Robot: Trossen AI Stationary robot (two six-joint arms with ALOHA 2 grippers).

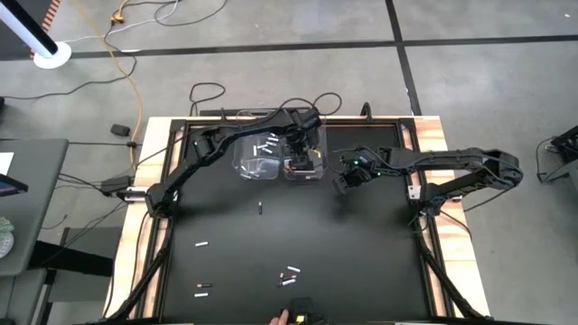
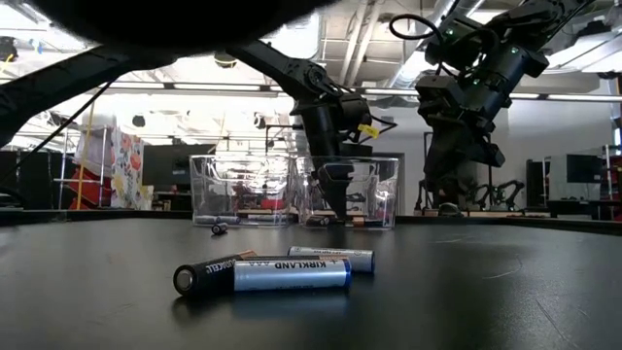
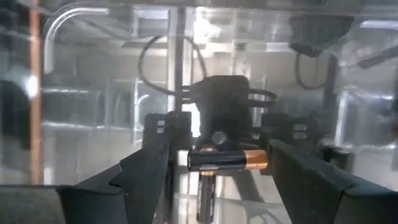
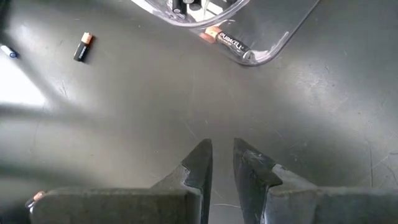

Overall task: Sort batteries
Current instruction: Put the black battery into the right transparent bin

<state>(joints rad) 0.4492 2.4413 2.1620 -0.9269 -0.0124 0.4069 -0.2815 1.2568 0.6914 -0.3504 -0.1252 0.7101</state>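
Two clear bins stand side by side at the far middle of the table, the left bin (image 1: 256, 155) and the right bin (image 1: 312, 171). My left gripper (image 3: 219, 180) reaches down into the right bin with its fingers open. A dark battery with a copper end (image 3: 227, 160) lies crosswise between the fingers, over another dark battery (image 3: 206, 198) on the bin floor, with a gap showing at its dark end. My right gripper (image 4: 222, 163) hovers above bare table to the right of the bins, its fingers slightly apart and holding nothing. Loose batteries (image 1: 289, 275) lie near the front edge.
More batteries lie scattered on the black table (image 1: 379, 253): one (image 1: 260, 208) in the middle and others (image 1: 203, 244) (image 1: 202, 287) at the near left. A dark battery (image 4: 225, 40) lies in the bin's corner. A person's hand (image 1: 282, 318) shows at the near edge.
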